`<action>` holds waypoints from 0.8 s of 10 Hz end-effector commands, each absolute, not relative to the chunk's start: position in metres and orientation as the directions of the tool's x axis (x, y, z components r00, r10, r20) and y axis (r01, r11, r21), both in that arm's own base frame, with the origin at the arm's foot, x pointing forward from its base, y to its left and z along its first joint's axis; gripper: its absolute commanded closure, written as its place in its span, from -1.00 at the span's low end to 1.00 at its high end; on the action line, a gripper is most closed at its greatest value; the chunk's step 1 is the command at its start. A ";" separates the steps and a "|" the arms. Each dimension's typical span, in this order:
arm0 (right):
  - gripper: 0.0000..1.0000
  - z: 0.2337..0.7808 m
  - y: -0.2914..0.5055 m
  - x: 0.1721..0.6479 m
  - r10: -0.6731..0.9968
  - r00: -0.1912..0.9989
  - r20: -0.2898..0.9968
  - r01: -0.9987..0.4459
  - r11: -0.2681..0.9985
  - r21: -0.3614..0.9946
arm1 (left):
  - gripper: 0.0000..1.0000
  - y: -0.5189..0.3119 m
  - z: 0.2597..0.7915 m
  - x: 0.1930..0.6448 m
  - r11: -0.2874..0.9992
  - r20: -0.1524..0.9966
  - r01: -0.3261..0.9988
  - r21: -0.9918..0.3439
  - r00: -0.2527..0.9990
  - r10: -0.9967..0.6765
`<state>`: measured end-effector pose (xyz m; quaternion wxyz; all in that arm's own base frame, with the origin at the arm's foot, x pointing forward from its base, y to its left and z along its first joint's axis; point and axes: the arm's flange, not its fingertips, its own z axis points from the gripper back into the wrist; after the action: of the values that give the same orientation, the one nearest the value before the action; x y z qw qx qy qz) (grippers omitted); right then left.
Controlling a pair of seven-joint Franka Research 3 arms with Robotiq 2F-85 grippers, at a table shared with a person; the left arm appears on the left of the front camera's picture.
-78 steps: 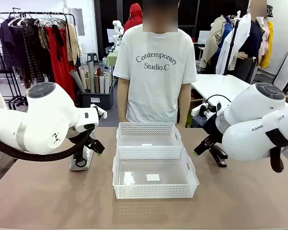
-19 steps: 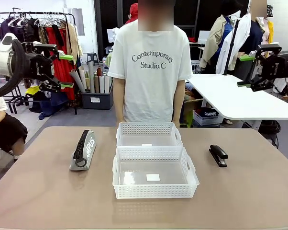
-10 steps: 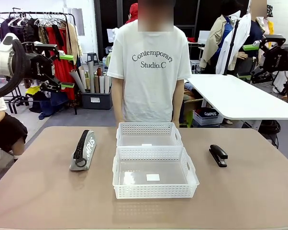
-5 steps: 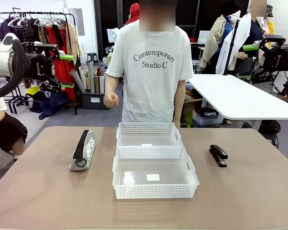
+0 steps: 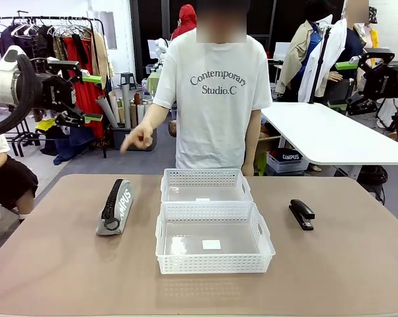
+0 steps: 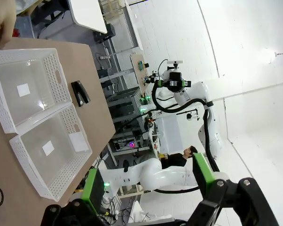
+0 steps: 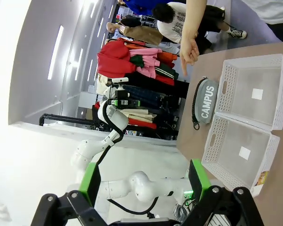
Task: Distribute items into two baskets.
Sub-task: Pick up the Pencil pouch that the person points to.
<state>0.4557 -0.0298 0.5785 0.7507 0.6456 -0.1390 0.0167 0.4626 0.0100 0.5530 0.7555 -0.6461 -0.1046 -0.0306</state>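
Two white baskets sit empty in the middle of the table [image 5: 67,277], the far basket [image 5: 205,177] right against the near basket [image 5: 212,264]. The pouch [image 5: 115,206] stands on its edge to their left; the stapler [image 5: 301,213] lies to their right. The person's hand [image 5: 141,139] holds nothing, its index finger aimed down toward the pouch. The left gripper [image 5: 90,98] and the right gripper [image 5: 348,84] hang high at the sides, jaws spread and empty. The pointing probably selects the pouch, so the left arm should come down over it, straddle its narrow width, squeeze the soft fabric firmly, and lift well clear of a basket's rim before letting go.
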 end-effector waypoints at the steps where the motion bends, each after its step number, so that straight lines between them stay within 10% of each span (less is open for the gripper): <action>1: -1.00 0.579 -0.029 0.455 -0.153 0.961 0.230 -0.204 0.169 0.964 | -1.00 0.010 0.553 0.463 0.163 0.199 0.182 -0.970 0.976 0.090; 8: -1.00 0.579 -0.029 0.455 -0.153 0.961 0.230 -0.204 0.169 0.964 | -1.00 0.014 0.565 0.466 0.193 0.207 0.196 -0.961 0.978 0.035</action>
<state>0.4557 -0.0298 0.5785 0.7507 0.6456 -0.1389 0.0166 0.4625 0.0099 0.5554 0.7583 -0.6427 -0.1032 -0.0359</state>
